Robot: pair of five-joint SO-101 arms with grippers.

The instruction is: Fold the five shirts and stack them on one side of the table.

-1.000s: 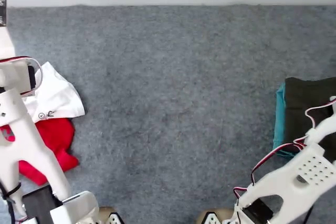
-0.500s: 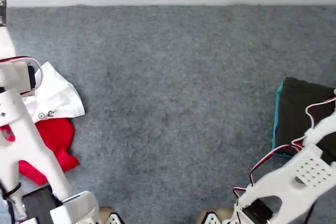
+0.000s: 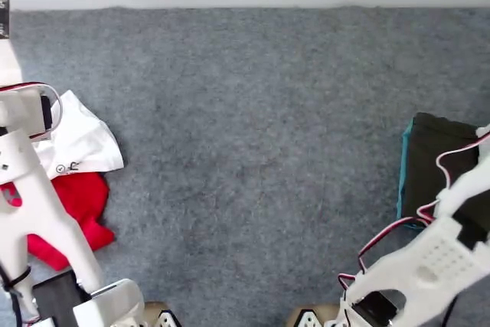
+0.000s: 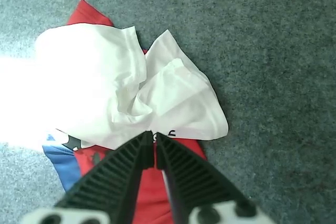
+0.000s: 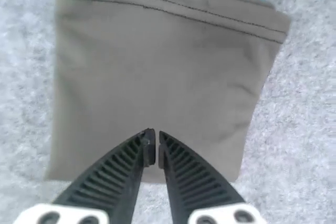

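A folded dark olive shirt [image 3: 436,160] lies on a teal shirt [image 3: 401,175] at the table's right edge. In the right wrist view the olive shirt [image 5: 157,72] lies flat under my right gripper [image 5: 153,148], which hovers over it shut with nothing held. At the left edge a crumpled white shirt [image 3: 80,142] lies over a red shirt [image 3: 76,212]. My left gripper [image 4: 152,148] hangs shut above the white shirt [image 4: 131,93], the red shirt [image 4: 152,192] and a bit of blue shirt [image 4: 60,163].
Grey felt [image 3: 260,128] covers the table, with a wide bare stretch between the two piles. The left arm [image 3: 34,212] stands over the left pile and the right arm [image 3: 429,258] over the front right corner. A pale wall runs along the far edge.
The right arm has lifted a little. The olive shirt's top edge has tilted slightly and it now covers more of the teal one. The left arm kept still.
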